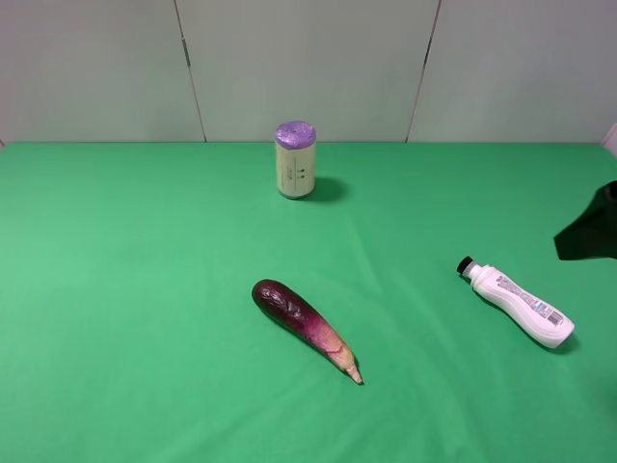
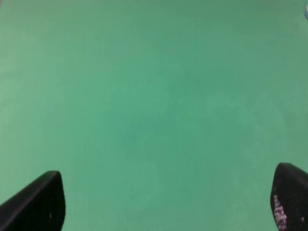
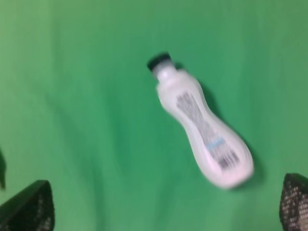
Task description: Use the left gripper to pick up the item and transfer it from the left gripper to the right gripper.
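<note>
bottle lay flat at the cloth's four o'clock, cap toward ten. left claw gaped wide over bare green, holding nothing, right claw likewise; a rounded bottle could roll from a cross-table grab.

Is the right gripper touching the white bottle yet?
Apart. The right wrist view shows the white bottle lying on green cloth, with clear cloth between it and both open fingertips.
</note>
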`<action>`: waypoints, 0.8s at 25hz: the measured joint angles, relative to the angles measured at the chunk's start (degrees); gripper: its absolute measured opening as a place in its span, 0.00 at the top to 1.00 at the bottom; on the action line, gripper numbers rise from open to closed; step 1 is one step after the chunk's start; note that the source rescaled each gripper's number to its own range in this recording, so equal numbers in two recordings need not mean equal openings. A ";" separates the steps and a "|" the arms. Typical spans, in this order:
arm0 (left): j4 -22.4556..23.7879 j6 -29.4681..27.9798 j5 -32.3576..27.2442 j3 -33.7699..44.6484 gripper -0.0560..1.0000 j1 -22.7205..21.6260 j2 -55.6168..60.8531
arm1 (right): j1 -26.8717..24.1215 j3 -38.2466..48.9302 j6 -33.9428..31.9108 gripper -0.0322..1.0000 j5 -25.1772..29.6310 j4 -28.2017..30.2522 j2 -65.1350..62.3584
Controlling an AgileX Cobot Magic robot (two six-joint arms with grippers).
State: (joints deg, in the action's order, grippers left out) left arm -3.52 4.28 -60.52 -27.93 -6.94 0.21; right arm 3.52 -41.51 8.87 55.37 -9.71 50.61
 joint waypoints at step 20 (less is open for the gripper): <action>0.00 0.00 0.00 0.00 0.25 0.00 0.00 | 0.00 -1.40 -4.31 0.00 14.18 1.88 -34.22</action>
State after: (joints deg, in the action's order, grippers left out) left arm -3.52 4.28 -60.52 -27.93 -6.94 0.21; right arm 3.52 -42.91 4.56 69.55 -7.84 16.39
